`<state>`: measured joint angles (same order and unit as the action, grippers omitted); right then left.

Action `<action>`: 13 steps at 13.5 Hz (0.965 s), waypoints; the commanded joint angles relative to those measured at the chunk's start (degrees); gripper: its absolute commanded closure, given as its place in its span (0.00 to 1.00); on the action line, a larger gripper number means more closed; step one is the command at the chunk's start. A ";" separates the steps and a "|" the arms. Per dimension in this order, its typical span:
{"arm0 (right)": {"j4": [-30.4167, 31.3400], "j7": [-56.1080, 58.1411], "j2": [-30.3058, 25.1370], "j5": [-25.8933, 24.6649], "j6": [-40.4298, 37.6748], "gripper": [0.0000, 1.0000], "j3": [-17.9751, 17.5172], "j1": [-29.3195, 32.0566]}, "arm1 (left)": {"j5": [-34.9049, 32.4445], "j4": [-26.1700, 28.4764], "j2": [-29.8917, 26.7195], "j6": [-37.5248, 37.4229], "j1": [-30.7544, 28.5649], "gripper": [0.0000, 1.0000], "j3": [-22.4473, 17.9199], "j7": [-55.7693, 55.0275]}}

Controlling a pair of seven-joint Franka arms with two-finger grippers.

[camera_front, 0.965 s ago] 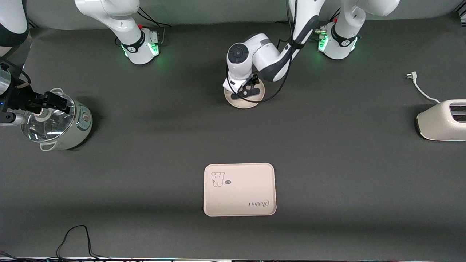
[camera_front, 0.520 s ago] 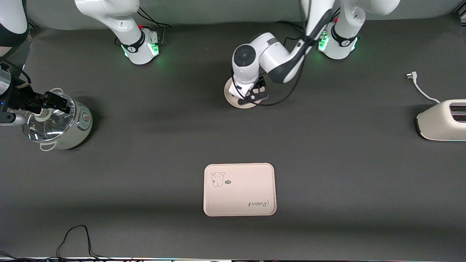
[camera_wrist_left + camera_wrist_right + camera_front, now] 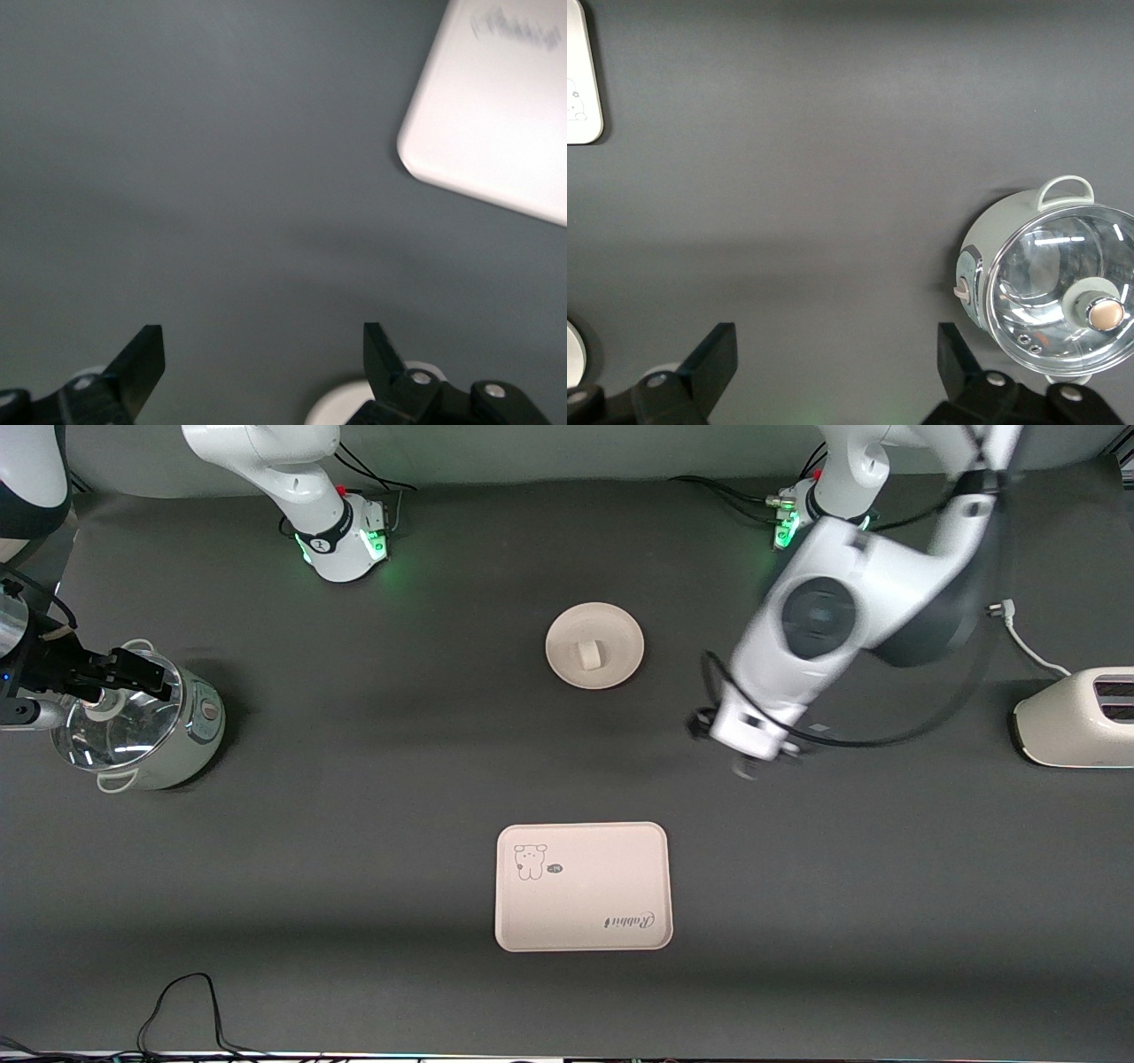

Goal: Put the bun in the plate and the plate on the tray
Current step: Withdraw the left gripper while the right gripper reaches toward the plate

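The bun [image 3: 588,654] lies in the middle of the plate [image 3: 620,669], so the first step looks complete; the plate is not yet on the tray [image 3: 580,903]. The left gripper [image 3: 749,757] hangs over bare table with its fingers [image 3: 142,359] spread and empty. From it, the plate lies toward the right arm's end of the table and farther from the front camera; the tray lies the same way along the table but nearer to that camera. The right gripper [image 3: 833,372], also spread and empty, waits over the table near the pot [image 3: 137,722], well apart from both. The left gripper is judged the nearer to the plate, so the plate transfer likely falls to it. The plate is round, so no approach axis is preferred; a rim pinch would suit. The bun is a small off-white oblong whose long axis runs toward the front camera. The plate is plain cream-white and much narrower than the tray, which is rectangular and cream-pink, with script.
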<state>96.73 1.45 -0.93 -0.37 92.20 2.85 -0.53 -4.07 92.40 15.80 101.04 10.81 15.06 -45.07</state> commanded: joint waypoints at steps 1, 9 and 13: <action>0.91 0.05 -1.18 -0.68 -0.01 0.00 0.13 -2.45 | -2.17 -4.32 0.90 -5.05 -6.03 0.00 0.94 8.99; 2.49 -7.68 -3.02 -0.60 -0.01 0.00 -0.04 -8.17 | -3.76 -5.30 -4.10 -9.10 -18.53 0.00 0.94 21.16; 4.52 -19.86 -4.78 2.74 0.08 0.00 -0.04 -15.62 | -3.32 -4.59 -6.56 -10.94 -17.68 0.00 -2.29 27.05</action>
<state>98.59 -10.88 -2.99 1.38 92.09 2.55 -11.15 -7.02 86.50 11.56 91.50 -8.16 14.90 -20.83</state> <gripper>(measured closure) 0.000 0.000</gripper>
